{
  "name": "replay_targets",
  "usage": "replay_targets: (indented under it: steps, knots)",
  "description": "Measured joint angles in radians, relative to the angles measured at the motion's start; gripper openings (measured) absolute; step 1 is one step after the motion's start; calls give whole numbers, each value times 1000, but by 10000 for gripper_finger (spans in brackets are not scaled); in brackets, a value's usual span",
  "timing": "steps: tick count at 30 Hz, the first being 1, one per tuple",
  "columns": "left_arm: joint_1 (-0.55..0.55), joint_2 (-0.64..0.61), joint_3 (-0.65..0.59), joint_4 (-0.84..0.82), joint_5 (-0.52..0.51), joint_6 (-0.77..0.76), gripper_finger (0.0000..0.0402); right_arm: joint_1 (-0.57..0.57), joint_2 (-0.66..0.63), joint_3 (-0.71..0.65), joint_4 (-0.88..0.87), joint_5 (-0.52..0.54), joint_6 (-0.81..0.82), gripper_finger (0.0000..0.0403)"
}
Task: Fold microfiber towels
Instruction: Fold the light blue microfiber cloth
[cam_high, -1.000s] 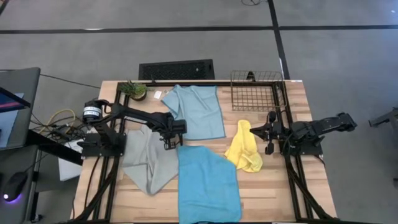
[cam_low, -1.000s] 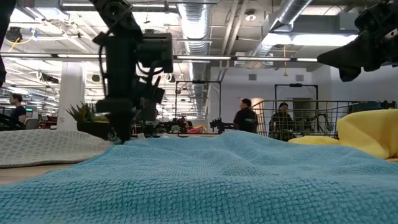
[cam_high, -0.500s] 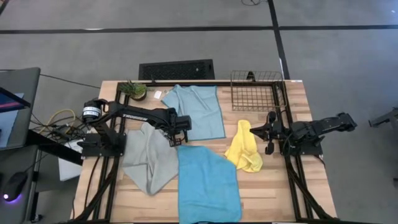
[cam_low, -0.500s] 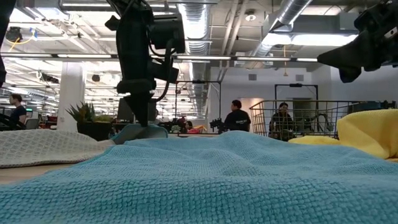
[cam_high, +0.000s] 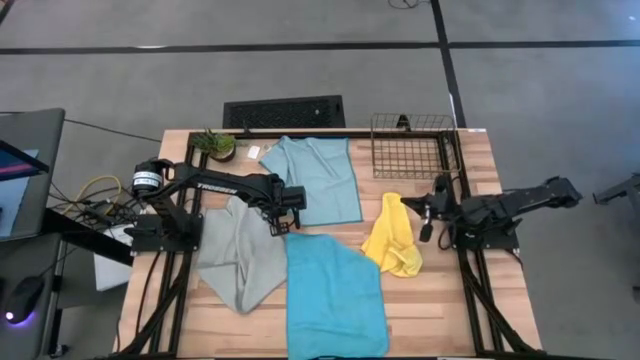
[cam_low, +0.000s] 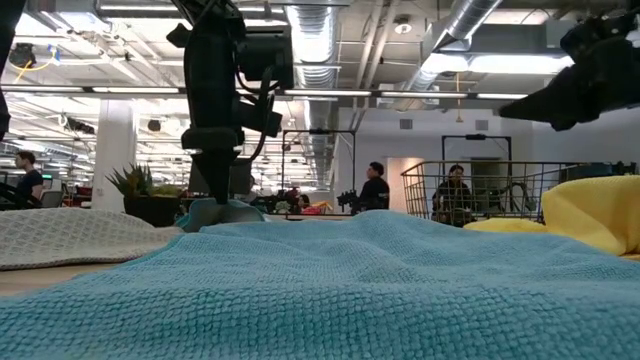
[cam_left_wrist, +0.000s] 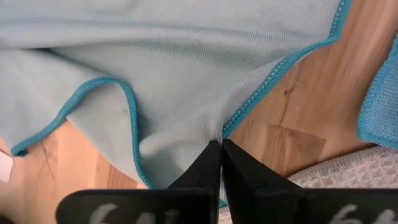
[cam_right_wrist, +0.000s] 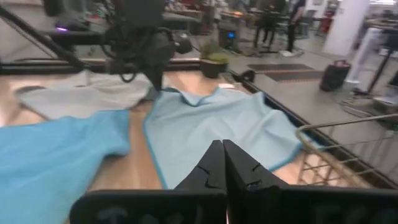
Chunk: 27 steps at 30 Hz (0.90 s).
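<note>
— Four towels are out on the table (cam_high: 460, 310), none folded yet. Nearest the front edge lies the cyan towel (cam_high: 335, 295), flat, with the grey towel (cam_high: 238, 262) rumpled just beside it on the left arm's side.

— And the left gripper (cam_high: 282, 218)?

— A second ago it stood low at the near corner of the pale blue towel. Now it has risen a little at that corner of the pale blue towel (cam_high: 320, 178), which lies spread beyond the cyan one. Its fingers are pressed together on that corner, and in the low view a small peak of pale cloth rises under them.

— So it has a grip?

— It looks so. The left wrist view shows the hemmed edge pulled into a ridge that runs right into the closed fingertips. I judge the first fold is starting: the corner is caught and lifted a little, but the cloth is otherwise flat.

— What about the other side?

— The yellow towel (cam_high: 392, 238) sits bunched just beside the right gripper (cam_high: 424, 216), which hangs above the table near it. That gripper stood slightly spread a second ago; now its fingers are pressed together on nothing, and the arm has edged toward the yellow cloth. I take it as starting toward that towel.

— Farther back?

— A wire basket (cam_high: 412, 146) at the far edge, with nothing showing in it, and a small potted plant (cam_high: 214, 145) in the far corner on the left arm's side. People stand in the room beyond, well away.
</note>
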<state>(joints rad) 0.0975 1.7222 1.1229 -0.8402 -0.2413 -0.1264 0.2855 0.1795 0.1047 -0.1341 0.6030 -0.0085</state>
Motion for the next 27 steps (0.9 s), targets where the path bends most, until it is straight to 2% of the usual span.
replay_targets:
  steps: [7,13,15,20,27]
  knots:
    - [0,0,0,0,0,-13,0,-1,226,127,-32,1,72,4]
    - [0,-1,1,0,0,-13,0,-38,463,299,-228,-3,221,3]
    - [0,-1,1,0,0,-15,0,-62,542,353,-290,-40,249,4]
    - [-7,-1,1,0,-1,-9,0,-121,697,456,-308,-203,234,19]
    - [-27,-2,1,-8,-6,-10,0,-176,820,528,-310,-220,210,68]
